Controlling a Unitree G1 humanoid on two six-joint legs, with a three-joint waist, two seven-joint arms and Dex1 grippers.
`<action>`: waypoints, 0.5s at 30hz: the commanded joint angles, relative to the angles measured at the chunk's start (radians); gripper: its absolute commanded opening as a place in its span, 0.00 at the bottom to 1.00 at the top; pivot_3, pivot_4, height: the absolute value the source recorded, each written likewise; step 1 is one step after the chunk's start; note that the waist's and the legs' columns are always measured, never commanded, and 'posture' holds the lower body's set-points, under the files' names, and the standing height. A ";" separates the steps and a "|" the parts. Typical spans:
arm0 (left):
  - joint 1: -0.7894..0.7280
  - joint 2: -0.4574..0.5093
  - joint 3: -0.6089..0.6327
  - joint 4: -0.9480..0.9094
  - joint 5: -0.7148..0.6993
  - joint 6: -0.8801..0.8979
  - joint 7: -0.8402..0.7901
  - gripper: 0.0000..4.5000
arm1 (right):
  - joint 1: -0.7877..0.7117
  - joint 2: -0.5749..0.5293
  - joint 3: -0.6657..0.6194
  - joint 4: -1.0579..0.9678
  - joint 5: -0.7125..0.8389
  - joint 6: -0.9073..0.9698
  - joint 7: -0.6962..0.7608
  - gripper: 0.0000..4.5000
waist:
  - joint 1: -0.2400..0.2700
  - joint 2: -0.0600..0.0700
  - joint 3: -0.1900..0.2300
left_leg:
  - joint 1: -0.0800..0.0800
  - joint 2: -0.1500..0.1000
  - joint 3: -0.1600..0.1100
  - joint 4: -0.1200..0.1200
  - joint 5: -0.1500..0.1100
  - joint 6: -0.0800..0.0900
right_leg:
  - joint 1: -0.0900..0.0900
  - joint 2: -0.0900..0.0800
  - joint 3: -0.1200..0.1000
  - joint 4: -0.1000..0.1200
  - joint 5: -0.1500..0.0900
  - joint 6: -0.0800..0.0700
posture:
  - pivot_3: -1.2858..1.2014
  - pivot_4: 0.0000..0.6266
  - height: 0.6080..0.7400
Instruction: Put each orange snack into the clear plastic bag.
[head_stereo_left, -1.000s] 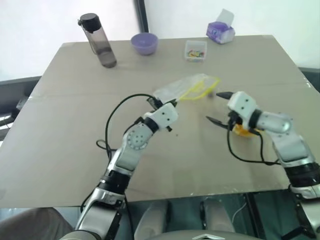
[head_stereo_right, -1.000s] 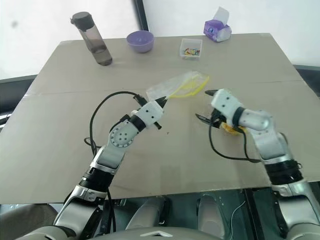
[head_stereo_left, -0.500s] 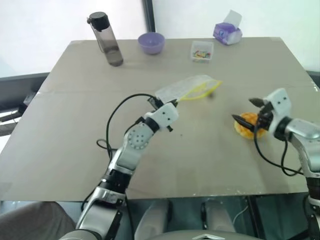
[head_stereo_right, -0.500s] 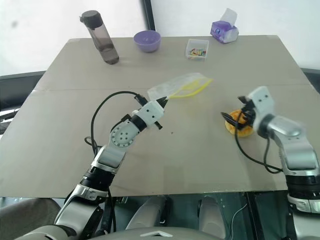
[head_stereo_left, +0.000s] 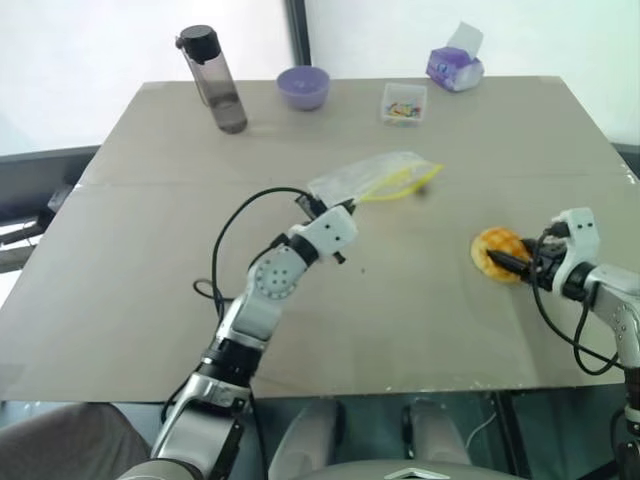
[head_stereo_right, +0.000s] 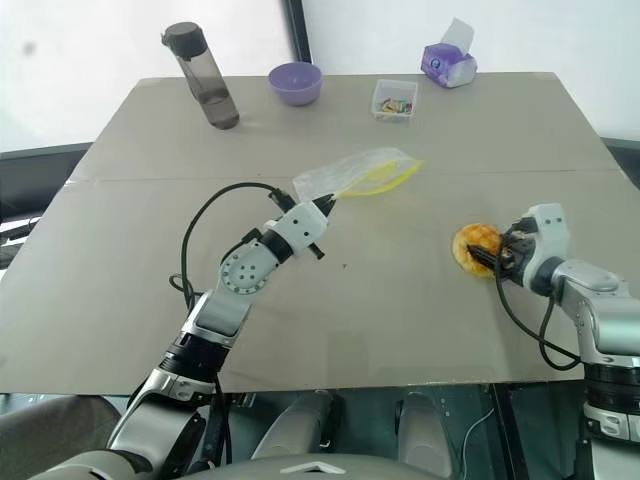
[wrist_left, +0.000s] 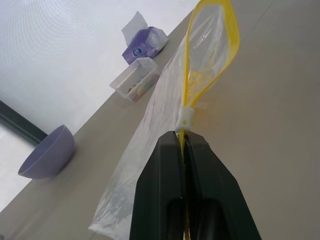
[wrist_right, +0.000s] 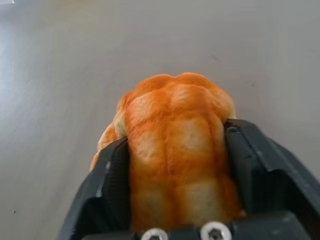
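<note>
We are at the grasp: our right pincer (wrist_right: 175, 200) has its fingers pressed against both sides of the round, grid-topped orange bun (head_stereo_left: 499, 249) on the counter (head_stereo_left: 150, 250). Our left pincer (wrist_left: 182, 145) holds, clamped, the crinkly clear bag's (head_stereo_left: 370, 176) yellow strip. Next, we judge, lift the bun toward the bag's mouth.

**What the views are hiding**

The black fingers (wrist_right: 252, 165) are covering both flanks of the orange snack (wrist_right: 175, 145), and the gripper's base is covering its near end. The small clear box (head_stereo_left: 403, 102) is showing contents too small to identify.
</note>
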 joint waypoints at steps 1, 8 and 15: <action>-0.019 -0.003 -0.004 -0.014 -0.008 -0.010 0.001 0.00 | 0.018 -0.014 0.036 0.012 -0.016 -0.003 -0.001 0.31 | 0.000 0.000 0.000 | 0.000 0.000 0.000 0.000 0.000 0.000 | 0.000 0.000 0.000 0.000 0.000 0.000 | 0.52 0.24 1.00; -0.016 -0.001 -0.020 -0.007 0.008 -0.024 0.002 0.00 | -0.088 -0.001 0.019 -0.047 0.105 0.114 0.036 0.15 | -0.008 0.000 0.000 | 0.000 0.000 0.000 0.000 0.000 0.000 | 0.000 0.000 0.000 0.000 0.000 0.000 | 0.52 0.24 1.00; -0.021 0.010 -0.066 -0.008 0.044 -0.065 -0.003 0.00 | -0.275 0.064 0.042 -0.100 0.202 0.227 -0.012 0.15 | -0.008 0.000 0.000 | 0.000 0.000 0.001 0.000 0.000 0.000 | -0.001 0.000 0.001 0.000 0.000 0.000 | 0.52 0.24 1.00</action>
